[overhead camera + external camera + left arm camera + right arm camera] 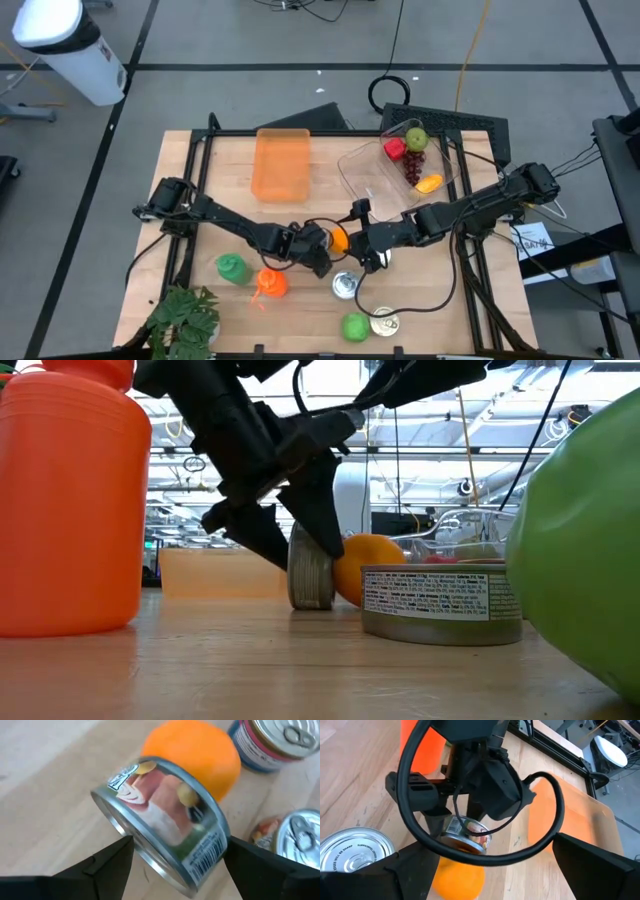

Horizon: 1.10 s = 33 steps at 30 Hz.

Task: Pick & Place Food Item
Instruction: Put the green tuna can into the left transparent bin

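Note:
A small tin can with a pictured label (167,822) stands on its rim on the table (312,575), between the fingers of my left gripper (318,250), which is shut on it. An orange (339,238) lies right behind the can (195,752). My right gripper (367,250) is open and hovers just right of the orange, touching nothing. Its wrist view shows its fingers spread wide on either side of the orange (460,880), with the left gripper and can (467,832) beyond. My left gripper pinches the tin can between its two fingers, one finger (107,862) against the lid end (117,827) and the other (255,865) at the opposite flat end. The fingers slant down from above. The can is turned on its side, its lower rim (312,603) on the wood.
Two more cans (345,285) (385,322) lie near the front. An orange plastic item (270,283) and green items (232,267) (354,326) stand nearby, a plant (185,315) at the near-left corner. An orange bin (282,162) and a clear fruit tray (360,165) sit farther back.

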{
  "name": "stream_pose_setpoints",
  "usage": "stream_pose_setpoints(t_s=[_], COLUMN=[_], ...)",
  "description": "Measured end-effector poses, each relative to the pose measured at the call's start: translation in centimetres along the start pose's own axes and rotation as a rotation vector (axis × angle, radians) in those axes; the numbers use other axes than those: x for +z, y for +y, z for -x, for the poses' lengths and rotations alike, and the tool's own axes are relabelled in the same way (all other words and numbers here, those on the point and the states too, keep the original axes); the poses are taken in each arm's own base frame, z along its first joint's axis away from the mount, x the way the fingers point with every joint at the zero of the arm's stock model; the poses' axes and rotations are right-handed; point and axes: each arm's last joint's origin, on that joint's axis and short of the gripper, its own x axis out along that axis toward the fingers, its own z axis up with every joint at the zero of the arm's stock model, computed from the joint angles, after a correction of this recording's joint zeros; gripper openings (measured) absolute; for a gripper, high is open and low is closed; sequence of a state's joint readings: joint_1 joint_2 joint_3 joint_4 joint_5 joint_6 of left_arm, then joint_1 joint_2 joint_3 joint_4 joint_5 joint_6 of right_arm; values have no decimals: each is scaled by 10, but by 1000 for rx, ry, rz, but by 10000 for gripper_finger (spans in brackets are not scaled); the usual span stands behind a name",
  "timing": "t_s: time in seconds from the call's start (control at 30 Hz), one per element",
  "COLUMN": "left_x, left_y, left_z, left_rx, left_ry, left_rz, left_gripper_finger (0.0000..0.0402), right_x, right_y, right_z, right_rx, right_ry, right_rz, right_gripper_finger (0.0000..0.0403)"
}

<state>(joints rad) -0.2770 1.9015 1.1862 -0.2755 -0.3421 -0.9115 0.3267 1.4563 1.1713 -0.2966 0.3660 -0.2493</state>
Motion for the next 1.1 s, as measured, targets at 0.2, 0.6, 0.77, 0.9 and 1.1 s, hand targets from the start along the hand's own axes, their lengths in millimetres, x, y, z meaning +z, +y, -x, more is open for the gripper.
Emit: stream_pose_setpoints(t_s=[0.2,0.6,0.77,0.9,1.1], left_x=[5,23,31,35,39], left_y=[5,22,30,34,38], left_z=[-2,-9,-12,-14,-15], left_rx=[50,92,110,120,135], left_ry=[-40,-53,-62,-66,-81], left_rz=[11,104,141,153,114], left_gripper_finger=[312,312,312,312,312], right_x=[0,0,0,0,0], right_y=[0,0,0,0,0], right_z=[0,0,0,0,0], right_rx=[0,2,2,2,2], right_ry=[3,-4,-4,-4,-4], right_rz=[-1,-2,0,0,4], right_gripper_finger=[363,363,363,363,363])
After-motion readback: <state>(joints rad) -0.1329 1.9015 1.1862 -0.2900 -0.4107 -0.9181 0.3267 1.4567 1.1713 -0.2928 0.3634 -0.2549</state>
